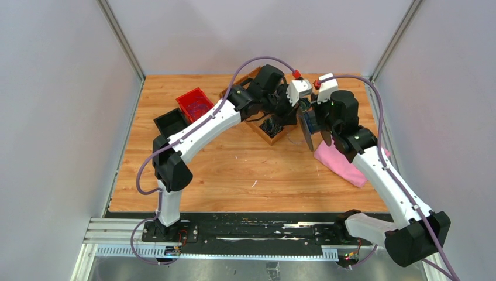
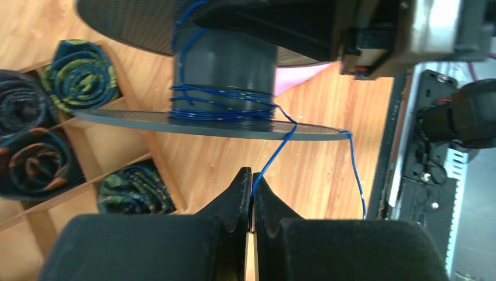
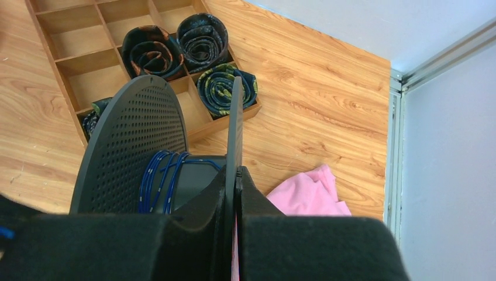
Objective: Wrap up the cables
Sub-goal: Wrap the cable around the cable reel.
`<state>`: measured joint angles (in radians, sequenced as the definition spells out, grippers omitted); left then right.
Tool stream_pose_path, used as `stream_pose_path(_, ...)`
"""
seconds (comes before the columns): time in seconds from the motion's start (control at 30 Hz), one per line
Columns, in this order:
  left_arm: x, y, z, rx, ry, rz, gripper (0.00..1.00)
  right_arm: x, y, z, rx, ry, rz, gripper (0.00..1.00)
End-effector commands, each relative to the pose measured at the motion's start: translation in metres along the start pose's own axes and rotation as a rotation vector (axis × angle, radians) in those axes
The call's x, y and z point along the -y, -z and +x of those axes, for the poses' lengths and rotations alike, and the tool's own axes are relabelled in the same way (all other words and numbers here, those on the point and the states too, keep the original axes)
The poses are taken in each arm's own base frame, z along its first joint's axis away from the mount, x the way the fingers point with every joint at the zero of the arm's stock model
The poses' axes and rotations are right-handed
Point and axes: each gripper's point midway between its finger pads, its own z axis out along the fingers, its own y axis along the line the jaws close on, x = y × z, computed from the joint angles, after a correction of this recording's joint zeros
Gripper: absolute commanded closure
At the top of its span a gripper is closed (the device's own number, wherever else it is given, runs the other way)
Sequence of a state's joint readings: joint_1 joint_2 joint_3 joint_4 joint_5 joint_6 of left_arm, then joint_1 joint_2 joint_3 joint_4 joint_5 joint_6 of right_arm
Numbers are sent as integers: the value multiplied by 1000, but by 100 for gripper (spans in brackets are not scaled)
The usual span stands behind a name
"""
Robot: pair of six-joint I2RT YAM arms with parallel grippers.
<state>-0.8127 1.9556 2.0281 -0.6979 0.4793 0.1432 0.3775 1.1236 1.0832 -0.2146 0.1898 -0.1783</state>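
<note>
A thin blue cable is wound in several turns round the hub of a dark grey spool. One strand leaves the lower flange and runs down into my left gripper, which is shut on it at the fingertips. A loose length of cable hangs over the flange's right edge. My right gripper is shut on the thin edge of one spool flange and holds the spool above the table. The blue turns show between the two flanges.
A wooden divided tray with rolled dark patterned fabric lies behind the spool. A pink cloth lies under the right arm. A red bin and a black bin stand at the back left.
</note>
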Motion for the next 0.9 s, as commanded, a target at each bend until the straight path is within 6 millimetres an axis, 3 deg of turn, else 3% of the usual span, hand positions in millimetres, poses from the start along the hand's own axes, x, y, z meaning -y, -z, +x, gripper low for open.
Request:
stream_pose_path(0.0, -35, 11, -2, -24, -52, -139, 93, -3, 10, -12, 57, 29, -30, 99)
stream_pose_path(0.3, -62, 17, -1, -56, -124, -274, 93, -21, 12, -10, 70, 37, -134, 99)
stream_pose_path(0.6, -91, 22, 11, -121, -188, -399, 95, -28, 19, -17, 82, 30, -183, 99)
stream_pose_path(0.87, -107, 24, 16, -114, -149, -402, 95, -30, 27, -22, 88, 23, -211, 99)
